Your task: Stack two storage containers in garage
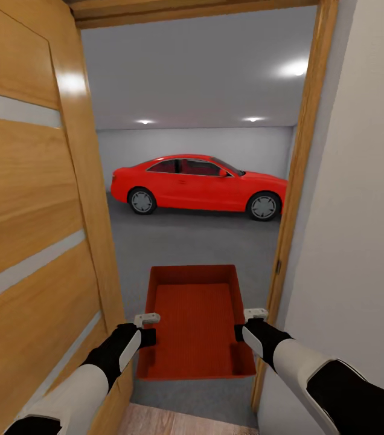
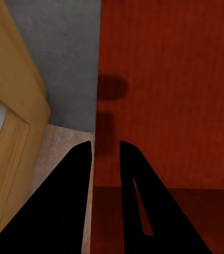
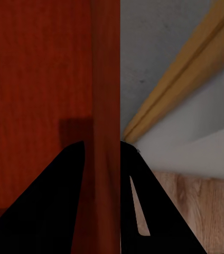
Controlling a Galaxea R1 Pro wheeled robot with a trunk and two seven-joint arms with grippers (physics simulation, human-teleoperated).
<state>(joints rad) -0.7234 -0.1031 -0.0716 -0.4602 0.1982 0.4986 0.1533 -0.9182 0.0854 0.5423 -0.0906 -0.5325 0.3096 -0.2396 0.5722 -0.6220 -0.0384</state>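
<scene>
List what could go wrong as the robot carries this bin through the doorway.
The storage container is held by its side walls, left claw and right claw each pinching one. It passes close between the open wooden door and the door frame; an elbow or the bin could clip either. A knock might loosen one thin-wall pinch.

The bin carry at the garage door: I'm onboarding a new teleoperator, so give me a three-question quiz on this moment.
1. True or false: both grippers clamp the bin, one on each side wall.
2. What stands nearest the left gripper? A) the open wooden door B) the red car C) a sofa
3. Fill in: the bin hangs over the grey ____ floor, just past the doorway.

Key
1. True: the left gripper holds one wall, the right gripper the other, a finger on each face of the wall in both wrist views.
2. A
3. Concrete
</scene>
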